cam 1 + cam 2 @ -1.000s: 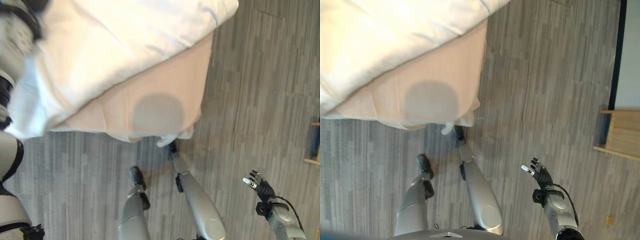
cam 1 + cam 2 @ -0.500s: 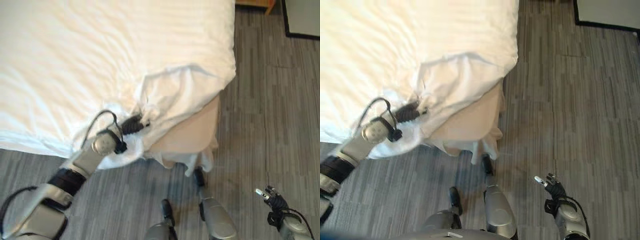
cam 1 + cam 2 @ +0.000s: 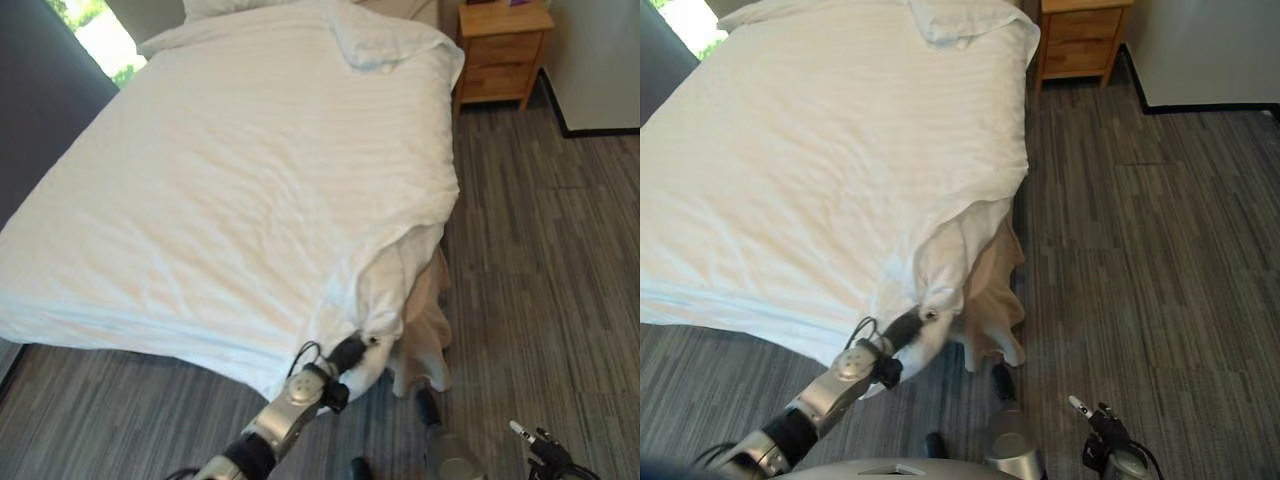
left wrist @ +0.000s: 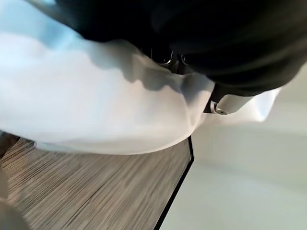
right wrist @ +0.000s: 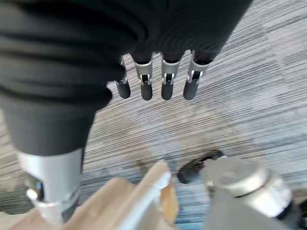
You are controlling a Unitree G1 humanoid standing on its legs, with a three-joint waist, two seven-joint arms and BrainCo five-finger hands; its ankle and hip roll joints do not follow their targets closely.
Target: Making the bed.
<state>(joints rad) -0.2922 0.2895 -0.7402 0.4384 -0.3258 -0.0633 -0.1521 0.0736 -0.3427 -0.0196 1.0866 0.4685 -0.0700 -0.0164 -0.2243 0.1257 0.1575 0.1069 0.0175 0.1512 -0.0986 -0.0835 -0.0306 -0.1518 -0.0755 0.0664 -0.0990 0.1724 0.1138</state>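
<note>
A white duvet lies spread over most of the bed, reaching from the pillows at the far end down to the near edge, where it hangs a little over the side above the grey floor. At the near right corner the duvet is bunched into a rumpled fold that droops off the mattress, and just beside it a beige skirt hangs down to the floor. The left hand reaches up from the lower left to that bunched corner, its dark wrist cover pressed into the white cloth; in the left wrist view the cloth billows right across the hand, and the fingers are closed on it. The right hand hangs low at the robot's right side, well apart from the bed, above bare floor; in the right wrist view its fingers stand in a loose, nearly straight row with nothing between them and the thumb. A wooden nightstand stands beside the head of the bed on the right, against a pale wall with a dark skirting strip along its foot.
</note>
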